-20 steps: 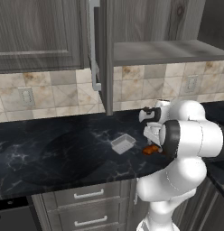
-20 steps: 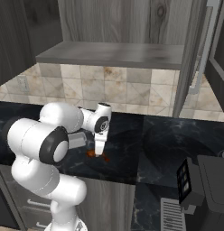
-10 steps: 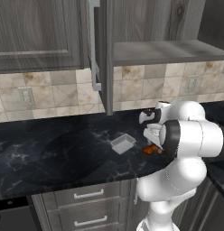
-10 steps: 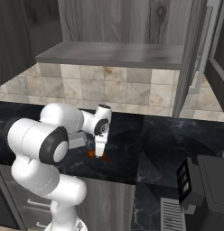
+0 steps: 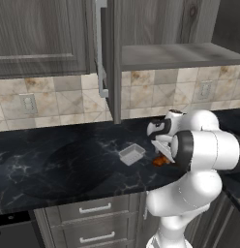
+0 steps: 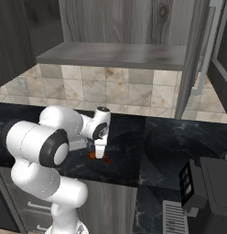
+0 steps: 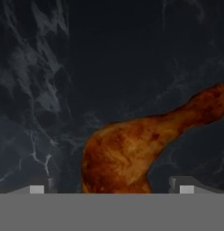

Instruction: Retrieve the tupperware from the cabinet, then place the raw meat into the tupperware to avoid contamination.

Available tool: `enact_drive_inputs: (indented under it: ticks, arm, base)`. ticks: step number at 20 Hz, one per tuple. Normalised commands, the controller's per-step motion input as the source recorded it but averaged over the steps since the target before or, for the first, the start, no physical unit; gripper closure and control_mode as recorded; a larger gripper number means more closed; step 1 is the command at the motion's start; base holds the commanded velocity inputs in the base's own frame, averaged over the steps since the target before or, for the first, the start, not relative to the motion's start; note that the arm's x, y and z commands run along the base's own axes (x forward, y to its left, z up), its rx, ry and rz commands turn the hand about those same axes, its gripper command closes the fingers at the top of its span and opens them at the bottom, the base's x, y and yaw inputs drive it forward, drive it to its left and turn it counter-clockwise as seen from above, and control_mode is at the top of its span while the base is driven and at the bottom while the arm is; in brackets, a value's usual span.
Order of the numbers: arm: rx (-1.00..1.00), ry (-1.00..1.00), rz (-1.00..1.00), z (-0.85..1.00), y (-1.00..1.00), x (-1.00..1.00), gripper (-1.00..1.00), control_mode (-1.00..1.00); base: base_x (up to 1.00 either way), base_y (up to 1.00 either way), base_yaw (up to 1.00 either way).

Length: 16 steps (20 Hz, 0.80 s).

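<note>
The raw meat [image 7: 127,155], a glossy orange-brown drumstick, lies on the black marble counter [image 5: 54,164]. My gripper [image 7: 111,189] points straight down over its thick end, open, with one fingertip [image 7: 37,188] on each side. From the left base the raw meat [image 5: 161,161] shows just below the gripper [image 5: 163,151]. The pale grey tupperware [image 5: 132,154] sits empty on the counter just left of it. From the right base the gripper [image 6: 100,154] stands over the raw meat [image 6: 92,156], and the tupperware [image 6: 78,145] is partly hidden behind my arm. The cabinet [image 5: 108,58] stands open, its shelf [image 5: 175,54] bare.
A closed wall cabinet [image 5: 39,38] hangs to the left. Grey drawers [image 5: 93,209] run under the counter. The open cabinet door [image 6: 211,50] with its silver handle juts out above the counter. A dark appliance [image 6: 207,183] stands at the right end.
The hand has sunk a little toward the raw meat. The jaws stayed open, and the tupperware and the meat have not moved.
</note>
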Motion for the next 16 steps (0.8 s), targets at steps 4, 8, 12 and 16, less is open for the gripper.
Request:
enact_drive_inputs:
  ticks: [4,8,12,16]
  arm:
    - [0.0,-0.03,-0.01,-0.17,0.0,0.04,-1.0,-1.0]
    - [0.0,0.0,-0.02,-0.32,0.0,0.0,-1.0,-1.0]
    - [0.0,0.0,-0.02,-0.23,0.0,0.0,-1.0,-1.0]
    - [0.0,0.0,-0.01,-0.26,0.0,0.0,-1.0,-1.0]
  base:
    - [0.0,0.0,0.0]
    - [0.0,0.0,0.0]
    - [0.0,0.0,0.0]
    - [0.0,0.0,0.0]
